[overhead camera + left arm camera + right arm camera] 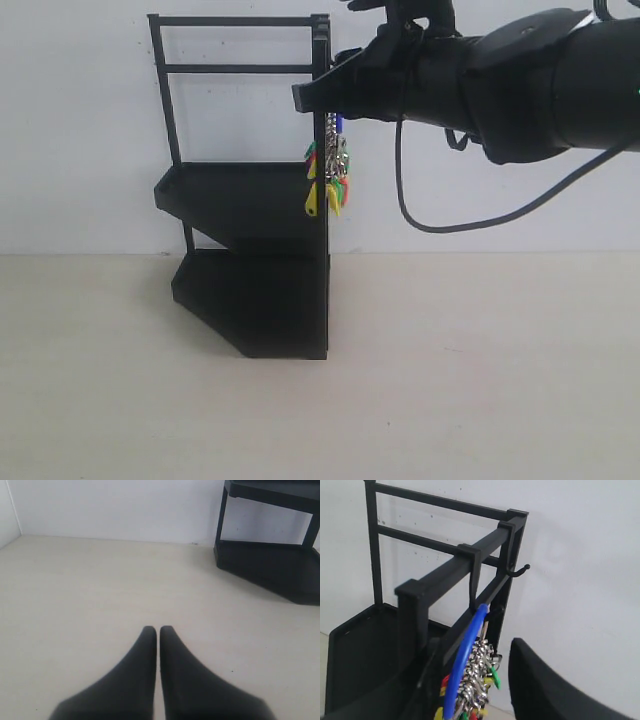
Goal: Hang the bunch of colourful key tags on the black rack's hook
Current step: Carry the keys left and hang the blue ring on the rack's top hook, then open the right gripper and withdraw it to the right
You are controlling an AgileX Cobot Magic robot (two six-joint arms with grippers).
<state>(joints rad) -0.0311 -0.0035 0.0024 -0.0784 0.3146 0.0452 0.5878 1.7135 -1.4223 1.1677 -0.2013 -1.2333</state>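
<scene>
Right gripper (305, 98), jaws apart by the key bunch (328, 180) — back off rightward without snagging it; left gripper (157, 645) — jaws together.

**A:** We log the setting as a robot test bench, more lab than home.

**B:** On what grounds?

**A:** A plain white wall (90, 130) stands behind, and a pale tabletop (480, 380) runs up to it. In the left wrist view we see a white side panel (7, 510) meeting the surface, like a booth.

**B:** And the equipment?

**A:** We note a bulky black robot arm (540, 80) trailing a loose cable (420, 215). One black rack (250, 290) stands against the wall, set out like a test prop.
</scene>
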